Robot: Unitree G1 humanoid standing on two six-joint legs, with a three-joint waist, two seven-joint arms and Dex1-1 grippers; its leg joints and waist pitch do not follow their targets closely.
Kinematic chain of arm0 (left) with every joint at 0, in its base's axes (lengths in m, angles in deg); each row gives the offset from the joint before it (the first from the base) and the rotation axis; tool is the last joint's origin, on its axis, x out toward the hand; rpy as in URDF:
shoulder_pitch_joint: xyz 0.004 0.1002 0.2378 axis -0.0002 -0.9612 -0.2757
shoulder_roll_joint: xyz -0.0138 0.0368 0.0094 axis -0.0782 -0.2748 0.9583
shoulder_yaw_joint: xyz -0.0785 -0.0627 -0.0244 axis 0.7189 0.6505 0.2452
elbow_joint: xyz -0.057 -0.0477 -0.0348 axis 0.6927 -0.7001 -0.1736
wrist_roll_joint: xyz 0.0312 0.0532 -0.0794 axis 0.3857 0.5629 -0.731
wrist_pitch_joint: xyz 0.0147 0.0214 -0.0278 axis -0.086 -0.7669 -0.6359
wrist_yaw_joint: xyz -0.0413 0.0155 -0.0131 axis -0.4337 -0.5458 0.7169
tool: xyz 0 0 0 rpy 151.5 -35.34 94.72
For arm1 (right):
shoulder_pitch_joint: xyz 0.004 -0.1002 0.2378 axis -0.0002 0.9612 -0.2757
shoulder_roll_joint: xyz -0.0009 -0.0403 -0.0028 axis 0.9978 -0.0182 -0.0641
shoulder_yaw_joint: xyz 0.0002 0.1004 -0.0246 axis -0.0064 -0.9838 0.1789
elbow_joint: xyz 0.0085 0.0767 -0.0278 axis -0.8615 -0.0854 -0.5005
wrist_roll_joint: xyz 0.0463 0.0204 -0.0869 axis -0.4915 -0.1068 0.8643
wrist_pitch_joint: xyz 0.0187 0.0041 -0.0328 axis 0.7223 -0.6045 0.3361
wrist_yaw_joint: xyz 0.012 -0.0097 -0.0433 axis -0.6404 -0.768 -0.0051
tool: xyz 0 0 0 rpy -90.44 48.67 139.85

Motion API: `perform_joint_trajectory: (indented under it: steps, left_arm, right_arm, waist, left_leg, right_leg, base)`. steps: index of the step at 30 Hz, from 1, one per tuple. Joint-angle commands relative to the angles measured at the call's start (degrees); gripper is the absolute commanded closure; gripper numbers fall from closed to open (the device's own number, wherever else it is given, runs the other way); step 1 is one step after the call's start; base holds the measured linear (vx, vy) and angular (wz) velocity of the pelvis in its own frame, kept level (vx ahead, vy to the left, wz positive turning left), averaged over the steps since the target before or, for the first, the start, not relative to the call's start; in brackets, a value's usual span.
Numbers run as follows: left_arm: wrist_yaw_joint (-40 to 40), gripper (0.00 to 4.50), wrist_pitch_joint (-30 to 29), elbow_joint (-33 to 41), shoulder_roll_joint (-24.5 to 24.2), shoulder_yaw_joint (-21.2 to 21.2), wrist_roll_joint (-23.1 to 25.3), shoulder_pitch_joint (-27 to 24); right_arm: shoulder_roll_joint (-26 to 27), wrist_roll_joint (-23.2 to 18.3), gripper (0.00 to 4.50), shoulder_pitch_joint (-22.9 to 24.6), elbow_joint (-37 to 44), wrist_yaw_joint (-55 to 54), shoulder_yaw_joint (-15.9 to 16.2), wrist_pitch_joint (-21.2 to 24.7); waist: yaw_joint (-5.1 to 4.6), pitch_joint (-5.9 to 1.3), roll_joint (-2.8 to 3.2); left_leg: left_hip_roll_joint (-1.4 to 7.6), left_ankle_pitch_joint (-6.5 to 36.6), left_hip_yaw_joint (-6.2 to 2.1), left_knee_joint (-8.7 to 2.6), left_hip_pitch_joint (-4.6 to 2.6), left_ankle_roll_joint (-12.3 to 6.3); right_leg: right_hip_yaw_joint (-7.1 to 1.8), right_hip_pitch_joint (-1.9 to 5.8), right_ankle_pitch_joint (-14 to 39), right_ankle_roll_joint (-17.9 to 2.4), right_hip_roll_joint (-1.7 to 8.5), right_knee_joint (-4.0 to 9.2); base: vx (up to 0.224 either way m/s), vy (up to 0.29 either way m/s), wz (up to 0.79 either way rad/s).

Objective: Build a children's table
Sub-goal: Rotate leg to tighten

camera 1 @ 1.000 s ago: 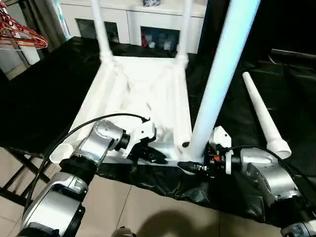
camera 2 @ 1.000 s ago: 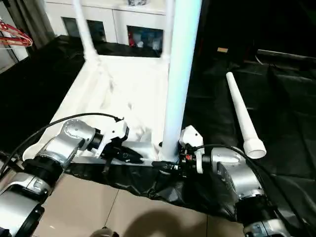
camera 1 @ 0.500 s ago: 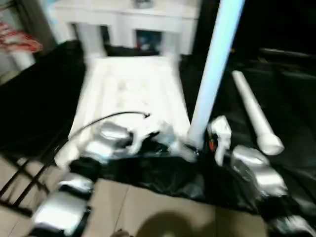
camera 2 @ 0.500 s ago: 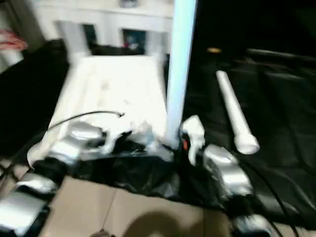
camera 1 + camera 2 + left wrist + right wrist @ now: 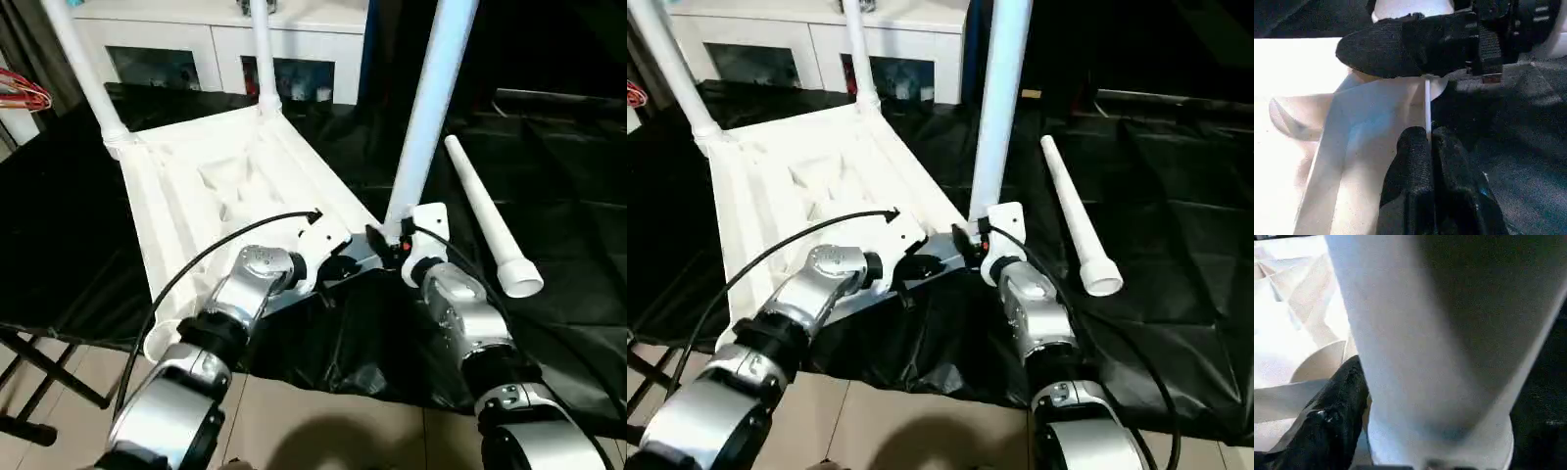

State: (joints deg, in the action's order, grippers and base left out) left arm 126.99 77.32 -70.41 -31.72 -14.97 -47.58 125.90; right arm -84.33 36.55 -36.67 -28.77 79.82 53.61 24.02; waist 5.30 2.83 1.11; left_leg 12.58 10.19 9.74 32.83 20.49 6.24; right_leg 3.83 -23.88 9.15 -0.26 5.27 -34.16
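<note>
From the head camera's left eye, the children's table (image 5: 211, 186) lies upside down on a black sheet (image 5: 549, 176), its ribbed underside up, with two legs standing in the far corner sockets and a third leg (image 5: 428, 108) upright at the near right corner. A fourth, loose leg (image 5: 485, 220) lies on the sheet well to the right, flared end toward the robot. The right eye gives the same layout, both silver forearms meeting at that near corner; the right gripper (image 5: 970, 238) sits at the third leg's base. In the left wrist view, the left gripper (image 5: 1432, 142) is pinched closed on the thin rim of the tabletop, with one dark finger (image 5: 1410, 44) of the other gripper across the corner ahead. In the right wrist view, the third leg rises just before the camera with one dark finger (image 5: 1334, 416) beside its foot; whether the jaws clasp it I cannot tell. The plastic looks light, stiff and rather slick; low on a leg, near the socket, seems the best hold.
</note>
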Motion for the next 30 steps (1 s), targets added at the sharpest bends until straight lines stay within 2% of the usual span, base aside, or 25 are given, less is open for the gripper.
perform_joint_trajectory:
  steps: [1, 4, 6, 9, 14, 17, 27, 30]
  left_arm:
    - [5.3, 4.5, 2.7, 4.5, 2.2, -1.9, -3.3, -0.4]
    - [8.5, 4.5, 2.9, 5.5, 0.4, -2.3, -3.8, -1.3]
    - [11.2, 4.5, 2.7, 6.1, -1.1, -2.2, -4.4, -1.6]
    - [14.2, 4.5, 2.9, 6.7, -2.5, -2.4, -5.2, -2.0]
    - [19.6, 4.5, 3.7, 6.5, -5.2, -2.7, -5.4, -1.9]
    - [22.9, 4.5, 5.1, 5.9, -7.2, -2.6, -5.5, -1.6]
    - [29.5, 4.5, 7.3, 3.5, -11.1, -3.1, -5.8, 0.1]
    - [31.3, 4.5, 8.0, 2.9, -12.1, -3.5, -5.7, 0.4]
  right_arm:
    - [2.0, 0.9, 0.59, 1.2, -1.1, 5.6, 4.4, 1.2]
    - [-0.6, 1.1, 0.59, 2.1, -0.1, 11.4, 5.9, -0.4]
    - [-3.7, 0.3, 0.59, 4.2, 3.7, 18.5, 7.5, -0.7]
    - [-6.7, -1.0, 0.59, 6.2, 7.5, 25.4, 8.8, -0.3]
    - [-12.1, -3.8, 0.59, 9.2, 13.9, 36.8, 10.1, 0.8]
    - [-15.0, -4.9, 0.59, 10.4, 16.5, 42.2, 10.8, 0.9]
    - [-18.8, -7.3, 0.59, 12.7, 22.8, 49.6, 11.8, 4.9]
    - [-19.4, -8.0, 0.94, 13.2, 24.0, 50.9, 12.1, 5.9]
  waist:
    - [0.43, -4.04, -0.55]
    - [0.43, -3.92, -0.45]
    - [0.49, -3.9, -0.38]
    - [0.94, -3.87, -0.47]
    - [1.79, -3.97, -0.44]
    - [2.44, -4.01, -0.27]
    - [3.32, -4.11, -0.21]
    - [3.45, -4.09, -0.21]
  left_leg:
    - [-0.33, 9.7, 0.58, -3.27, 0.42, -4.75]
    - [-0.2, 11.1, 0.59, -3.38, 0.36, -4.7]
    - [-0.19, 11.5, 0.62, -3.38, 0.18, -4.56]
    - [-0.05, 11.9, 0.63, -3.38, 0.19, -5.2]
    - [0.04, 10.7, 0.74, -3.17, 0.13, -5.59]
    - [0.23, 11.0, 0.78, -3.1, 0.08, -5.63]
    - [0.35, 10.9, 0.68, -3.12, -0.03, -4.83]
    - [0.31, 11.3, 0.67, -3.17, 0.0, -4.47]
  right_leg:
    - [-1.58, 4.01, 8.6, -13.7, 2.2, 3.43]
    - [-1.6, 3.89, 10.6, -13.3, 2.21, 3.63]
    - [-1.66, 3.83, 11.2, -13.2, 2.18, 3.74]
    - [-1.71, 3.91, 11.0, -13.0, 2.12, 3.77]
    - [-1.67, 3.89, 9.1, -13.8, 2.03, 3.43]
    - [-1.69, 3.75, 9.2, -14.0, 2.1, 3.38]
    - [-1.67, 3.66, 8.2, -14.1, 2.12, 3.12]
    - [-1.64, 3.68, 8.9, -13.8, 2.17, 3.19]
  base:
    - [0.0, 0.0, 0.0]
    - [0.0, 0.0, 0.0]
    - [0.0, 0.0, 0.0]
    - [0.0, 0.0, 0.0]
    - [0.0, 0.0, 0.0]
    - [0.0, 0.0, 0.0]
    - [0.0, 0.0, 0.0]
    - [0.0, 0.0, 0.0]
